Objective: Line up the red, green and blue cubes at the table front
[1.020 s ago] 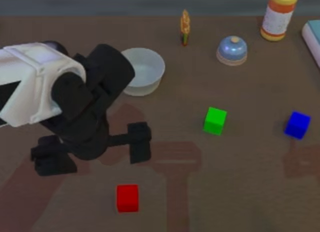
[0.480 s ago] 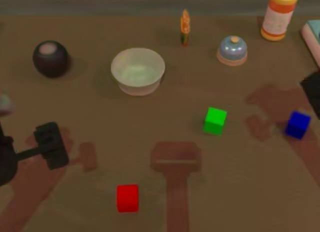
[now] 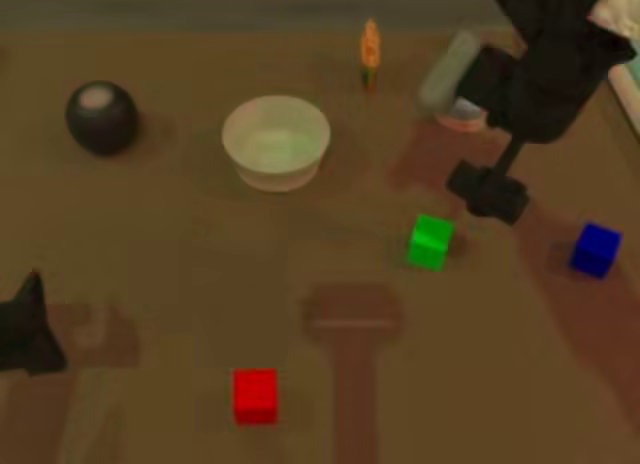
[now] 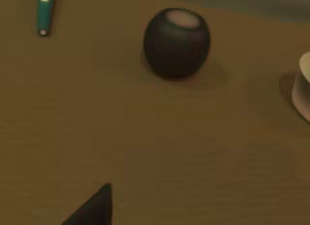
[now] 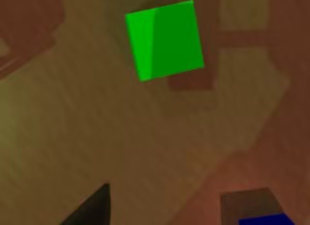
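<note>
On the table [image 3: 180, 284] sit three cubes: one red [image 3: 255, 396], one green [image 3: 431, 241], one blue [image 3: 596, 249]; right pincer [image 3: 490, 194] state unclear

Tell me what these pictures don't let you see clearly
- Bell: top view, mostly covered by the right arm.
- Right gripper: top view, seen from above, finger gap unreadable.
- Left gripper: top view, cut off by the left edge.
- Blue cube: right wrist view, cut by the picture's edge.
- Teal pen: left wrist view, cropped.
</note>
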`<state>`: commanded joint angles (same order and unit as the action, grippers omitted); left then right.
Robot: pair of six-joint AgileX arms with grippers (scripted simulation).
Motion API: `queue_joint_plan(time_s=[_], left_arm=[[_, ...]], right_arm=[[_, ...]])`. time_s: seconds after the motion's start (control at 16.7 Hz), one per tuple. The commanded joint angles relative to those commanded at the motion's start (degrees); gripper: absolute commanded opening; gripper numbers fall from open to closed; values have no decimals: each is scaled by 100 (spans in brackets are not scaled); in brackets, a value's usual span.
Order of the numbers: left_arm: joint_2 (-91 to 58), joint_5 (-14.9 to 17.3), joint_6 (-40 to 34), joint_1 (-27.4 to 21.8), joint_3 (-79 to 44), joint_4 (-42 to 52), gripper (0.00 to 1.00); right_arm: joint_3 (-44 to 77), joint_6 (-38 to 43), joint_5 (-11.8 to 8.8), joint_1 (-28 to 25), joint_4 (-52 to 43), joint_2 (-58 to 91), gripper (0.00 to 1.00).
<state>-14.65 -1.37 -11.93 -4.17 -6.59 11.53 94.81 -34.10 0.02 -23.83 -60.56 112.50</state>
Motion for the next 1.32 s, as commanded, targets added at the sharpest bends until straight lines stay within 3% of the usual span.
queue_joint_plan(time_s=[0.36, 0.78, 1.32], left_arm=[[1282, 121, 1060, 483, 609, -1019, 100], [1465, 137, 1193, 531, 659, -1153, 100], [1465, 137, 1193, 531, 659, -1153, 100]], right_arm=[[1785, -604, 18, -417, -970, 1910, 100], [1985, -667, 22, -434, -1062, 2091, 100], [982, -661, 28, -470, 386, 2527, 100]])
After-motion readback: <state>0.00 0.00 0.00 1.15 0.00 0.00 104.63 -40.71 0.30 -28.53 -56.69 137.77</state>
